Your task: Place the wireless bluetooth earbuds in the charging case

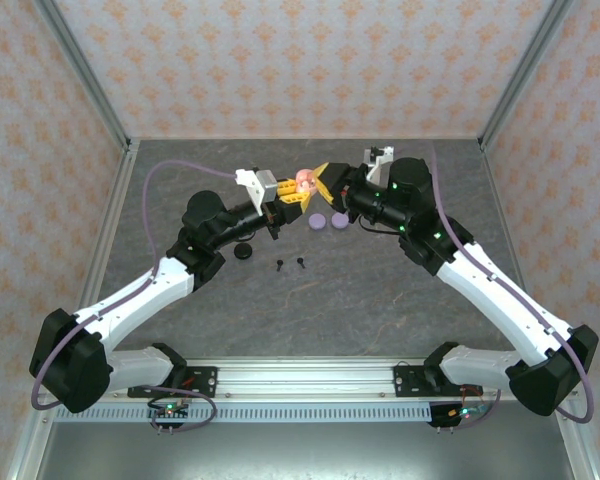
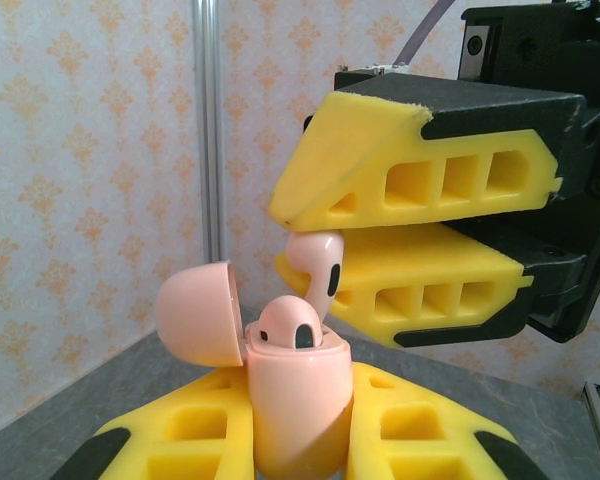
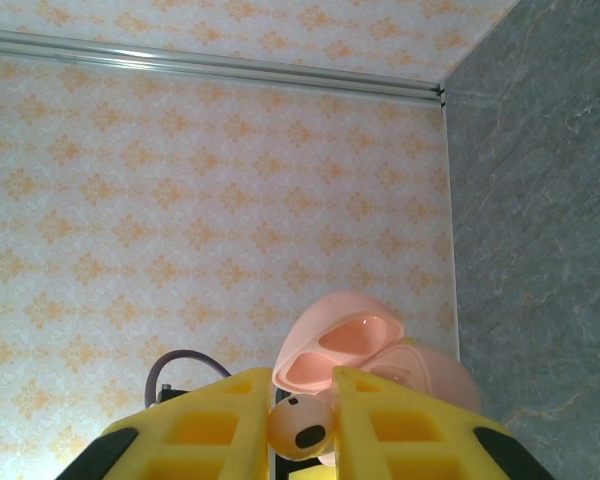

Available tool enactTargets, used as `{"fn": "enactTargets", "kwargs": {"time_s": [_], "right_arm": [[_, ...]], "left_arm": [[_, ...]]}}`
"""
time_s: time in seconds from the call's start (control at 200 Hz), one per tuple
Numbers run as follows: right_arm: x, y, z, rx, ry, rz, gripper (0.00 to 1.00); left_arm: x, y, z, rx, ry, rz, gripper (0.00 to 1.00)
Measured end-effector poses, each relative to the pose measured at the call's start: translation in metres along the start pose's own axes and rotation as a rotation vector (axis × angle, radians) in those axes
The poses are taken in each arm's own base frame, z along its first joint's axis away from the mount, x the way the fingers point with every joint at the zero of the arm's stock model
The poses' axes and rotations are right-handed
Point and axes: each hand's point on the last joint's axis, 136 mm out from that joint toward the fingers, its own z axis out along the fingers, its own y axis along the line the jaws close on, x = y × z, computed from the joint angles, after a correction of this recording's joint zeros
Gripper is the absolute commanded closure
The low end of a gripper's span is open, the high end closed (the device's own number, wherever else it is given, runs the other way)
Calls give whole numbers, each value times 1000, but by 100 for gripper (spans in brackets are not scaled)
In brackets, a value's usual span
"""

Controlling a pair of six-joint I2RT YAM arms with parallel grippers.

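Observation:
My left gripper (image 2: 300, 425) is shut on the pink charging case (image 2: 298, 400), held upright above the table with its lid (image 2: 200, 312) swung open to the left. One pink earbud (image 2: 292, 325) sits in the case. A second pink earbud (image 2: 318, 268) hangs stem-down just above the case's free slot, pinched in my right gripper (image 3: 302, 405), which is shut on it (image 3: 301, 425). From above, both grippers meet at the case (image 1: 305, 182) at the back middle of the table. Two tiny black earbuds (image 1: 290, 264) lie loose on the table.
Two lilac round cases (image 1: 317, 221) (image 1: 340, 218) lie just below the grippers. A black round case (image 1: 243, 251) sits beside the left arm. Patterned walls and metal posts close in the grey table (image 1: 310, 310).

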Motion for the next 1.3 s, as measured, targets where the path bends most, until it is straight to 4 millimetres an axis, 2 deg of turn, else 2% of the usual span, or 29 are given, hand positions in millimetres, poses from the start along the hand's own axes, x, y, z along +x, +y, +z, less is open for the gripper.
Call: {"fn": "enactTargets", "kwargs": {"time_s": [0.916,1.301], "right_arm": [[-7,-14,5,43,-11,-4,73],[-11,-20,3,80,-15,-37,66]], "left_arm": [[8,2,0,-8,30,-16,100],[11,2,0,-11,40,-22,100]]}}
